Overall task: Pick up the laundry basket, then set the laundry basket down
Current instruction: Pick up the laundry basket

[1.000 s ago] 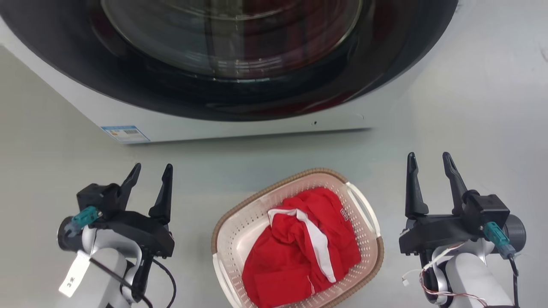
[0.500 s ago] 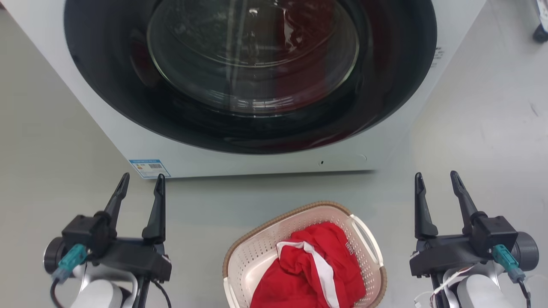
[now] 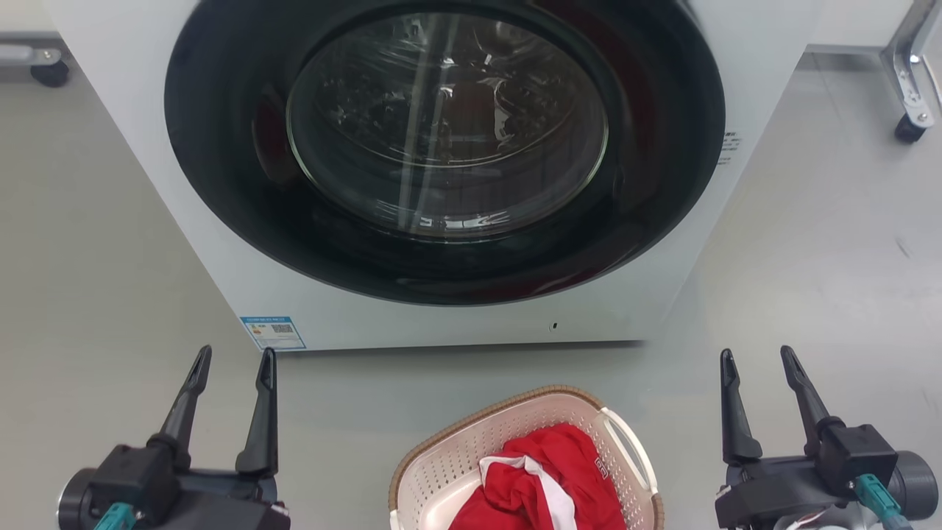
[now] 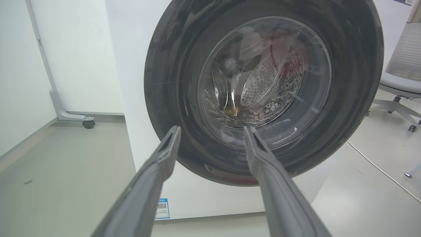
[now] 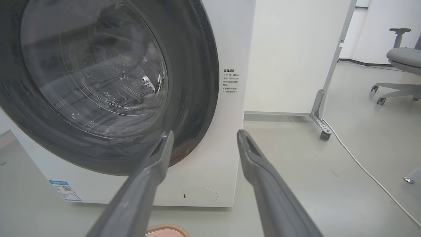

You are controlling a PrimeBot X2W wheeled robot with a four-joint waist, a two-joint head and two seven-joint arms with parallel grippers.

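The laundry basket [image 3: 441, 471], cream-white and perforated with a brown woven rim, stands on the floor at the bottom centre of the head view, cut off by the frame edge. A red and white garment [image 3: 541, 478] lies inside it. A sliver of the basket rim [image 5: 167, 228] peeks in at the bottom of the right wrist view. My left gripper [image 3: 234, 361] is open at the lower left, well clear of the basket. My right gripper [image 3: 758, 357] is open at the lower right, also apart from it. Both hold nothing, and each points at the washing machine [image 4: 210, 131] [image 5: 204, 135].
A white front-loading washing machine [image 3: 250, 287] with a dark round door stands directly ahead of the basket. A wheeled partition foot [image 3: 909, 88] is at the far right, another caster [image 3: 48, 70] at the far left. An office chair [image 5: 399, 62] and a floor cable [image 5: 368, 171] lie to the right.
The head camera has tilted up: the washer door now shows almost whole, and the basket and both grippers have slid toward the bottom edge. Both grippers stay open and empty.
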